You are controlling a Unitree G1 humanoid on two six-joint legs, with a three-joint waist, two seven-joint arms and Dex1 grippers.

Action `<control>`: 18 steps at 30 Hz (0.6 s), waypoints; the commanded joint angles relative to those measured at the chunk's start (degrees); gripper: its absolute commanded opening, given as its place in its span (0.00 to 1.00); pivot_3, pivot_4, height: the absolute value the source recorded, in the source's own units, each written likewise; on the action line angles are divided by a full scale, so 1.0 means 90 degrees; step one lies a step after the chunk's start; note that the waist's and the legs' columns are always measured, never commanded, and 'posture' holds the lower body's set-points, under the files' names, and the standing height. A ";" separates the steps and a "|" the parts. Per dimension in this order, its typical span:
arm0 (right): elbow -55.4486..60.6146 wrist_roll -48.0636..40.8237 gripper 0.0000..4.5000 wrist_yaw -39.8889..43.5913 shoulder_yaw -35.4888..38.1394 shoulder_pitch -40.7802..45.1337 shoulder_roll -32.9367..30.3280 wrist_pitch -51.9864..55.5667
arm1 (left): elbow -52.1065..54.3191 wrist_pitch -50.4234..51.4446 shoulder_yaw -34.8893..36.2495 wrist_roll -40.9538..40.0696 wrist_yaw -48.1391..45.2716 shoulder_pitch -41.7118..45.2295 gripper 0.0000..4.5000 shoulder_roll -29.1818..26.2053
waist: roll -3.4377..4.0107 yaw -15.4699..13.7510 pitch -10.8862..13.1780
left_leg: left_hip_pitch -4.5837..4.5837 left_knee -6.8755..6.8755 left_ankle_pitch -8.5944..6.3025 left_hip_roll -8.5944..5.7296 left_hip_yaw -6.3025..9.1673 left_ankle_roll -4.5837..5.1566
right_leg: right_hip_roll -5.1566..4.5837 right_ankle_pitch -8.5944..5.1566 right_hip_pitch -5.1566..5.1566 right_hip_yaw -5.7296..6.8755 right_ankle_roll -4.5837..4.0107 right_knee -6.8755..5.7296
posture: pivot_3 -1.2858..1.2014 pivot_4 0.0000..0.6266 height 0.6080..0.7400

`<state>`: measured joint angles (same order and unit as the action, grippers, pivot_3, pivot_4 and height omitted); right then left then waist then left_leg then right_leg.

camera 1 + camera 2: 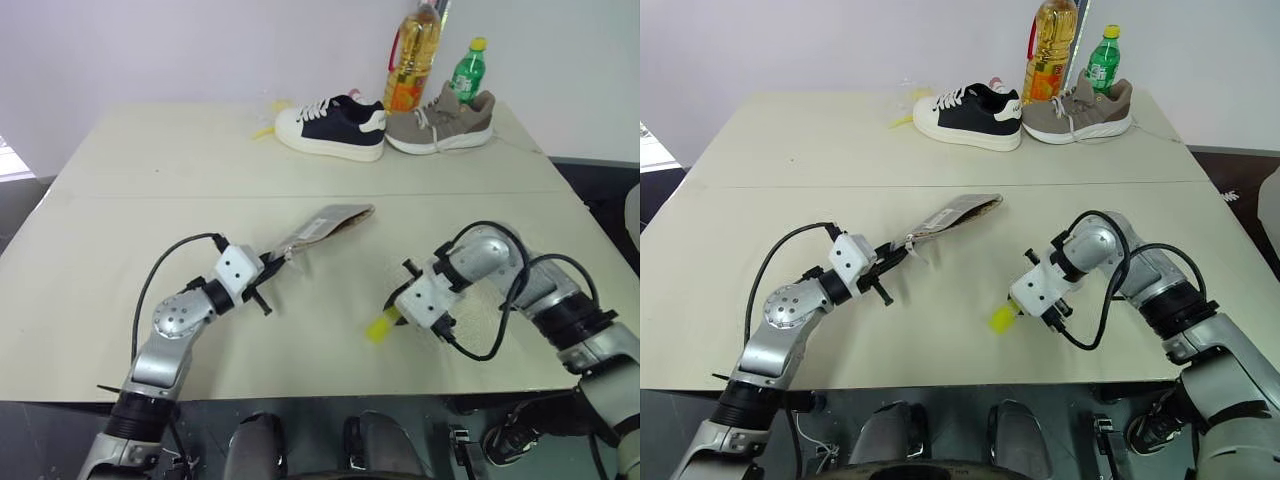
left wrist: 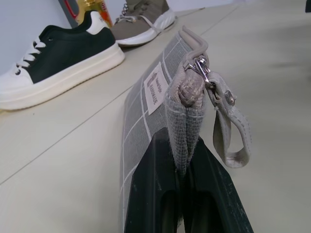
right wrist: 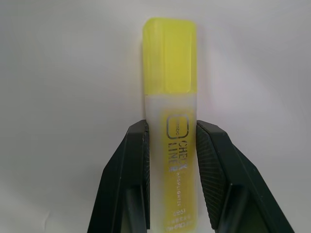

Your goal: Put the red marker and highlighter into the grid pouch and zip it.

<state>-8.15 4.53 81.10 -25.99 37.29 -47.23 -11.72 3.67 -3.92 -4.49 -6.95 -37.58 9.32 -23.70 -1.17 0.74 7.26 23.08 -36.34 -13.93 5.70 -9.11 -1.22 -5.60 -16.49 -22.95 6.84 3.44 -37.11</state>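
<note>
The grid pouch [image 1: 325,225] is grey with white grid lines and a white label. It lies mid-table with its near corner lifted, and my left gripper [image 1: 268,270] is shut on that corner. The left wrist view shows the fabric edge of the pouch [image 2: 146,111] pinched between the fingers [image 2: 155,194], with the zip pull and strap [image 2: 228,131] hanging beside them. My right gripper [image 3: 171,141] points down at the table, shut on the yellow highlighter [image 3: 170,63], whose cap end sticks out past the fingertips. The highlighter [image 1: 379,327] sits low over the table to the pouch's right. The red marker is out of view.
At the table's far edge stand a black-and-white shoe [image 1: 330,126], a taupe shoe [image 1: 440,125], an oil bottle [image 1: 414,55] and a green bottle [image 1: 467,70]. A small yellow scrap [image 1: 262,131] lies left of the black shoe. A seam [image 1: 300,194] crosses the table.
</note>
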 commanded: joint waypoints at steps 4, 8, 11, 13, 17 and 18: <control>0.1928 -0.0863 0.18 -0.1202 0.1578 -0.0081 0.0138 0.3092 | 0.0405 0.0017 0.0175 -0.0132 0.0004 -0.0055 0.00 -0.0066 | 0.0001 -0.0010 0.0000 | 0.0005 0.0002 0.0000 0.0001 0.0003 0.0000 | 0.0001 0.0000 -0.0007 0.0001 -0.0001 -0.0002 | 0.52 0.24 0.74; 0.2538 -0.0846 0.18 -0.1838 0.1859 -0.0085 0.0227 0.4243 | 0.0437 0.0054 0.0130 -0.0166 -0.0042 -0.0015 0.00 -0.0056 | 0.0000 -0.0017 -0.0001 | 0.0013 0.0003 -0.0001 0.0000 0.0004 0.0001 | -0.0005 0.0000 -0.0013 0.0001 -0.0001 0.0001 | 0.52 0.24 0.74; 0.2591 -0.0605 0.18 -0.2312 0.1743 0.0071 0.0302 0.4892 | 0.0443 0.0078 0.0084 -0.0195 -0.0103 0.0048 0.00 -0.0053 | -0.0001 -0.0008 -0.0001 | 0.0015 0.0004 -0.0001 -0.0001 0.0003 0.0001 | -0.0005 0.0000 -0.0016 0.0001 -0.0001 0.0001 | 0.52 0.24 0.74; 0.2497 -0.0377 0.18 -0.2535 0.1570 0.0141 0.0308 0.5037 | 0.0452 0.0081 0.0061 -0.0208 -0.0143 0.0081 0.00 -0.0042 | 0.0000 -0.0005 -0.0001 | 0.0018 0.0004 -0.0001 -0.0001 0.0003 0.0001 | -0.0004 0.0000 -0.0020 0.0001 -0.0001 0.0000 | 0.52 0.24 0.74; 0.2209 0.0018 0.18 -0.2890 0.1287 0.0223 0.0361 0.4917 | 0.0551 0.0114 0.0017 -0.0231 -0.0194 0.0093 0.00 -0.0022 | -0.0001 0.0001 -0.0001 | 0.0023 0.0005 -0.0001 -0.0002 0.0001 0.0001 | -0.0002 0.0000 -0.0025 0.0001 -0.0001 0.0000 | 0.52 0.24 0.74; 0.2149 0.0085 0.18 -0.2944 0.1236 0.0245 0.0375 0.4869 | 0.0576 0.0118 0.0001 -0.0222 -0.0200 0.0086 0.00 -0.0018 | 0.0000 0.0001 -0.0001 | 0.0023 0.0006 -0.0001 -0.0003 0.0001 0.0001 | -0.0002 0.0000 -0.0026 0.0001 -0.0001 0.0000 | 0.52 0.24 0.74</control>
<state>10.95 3.87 55.96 -15.16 37.85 -44.06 33.26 6.04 -2.74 -3.92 -8.13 -39.07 9.36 -24.04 -1.18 0.76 7.24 23.29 -36.28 -13.93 5.68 -9.11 -1.22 -5.61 -16.49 -23.18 6.85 3.43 -37.12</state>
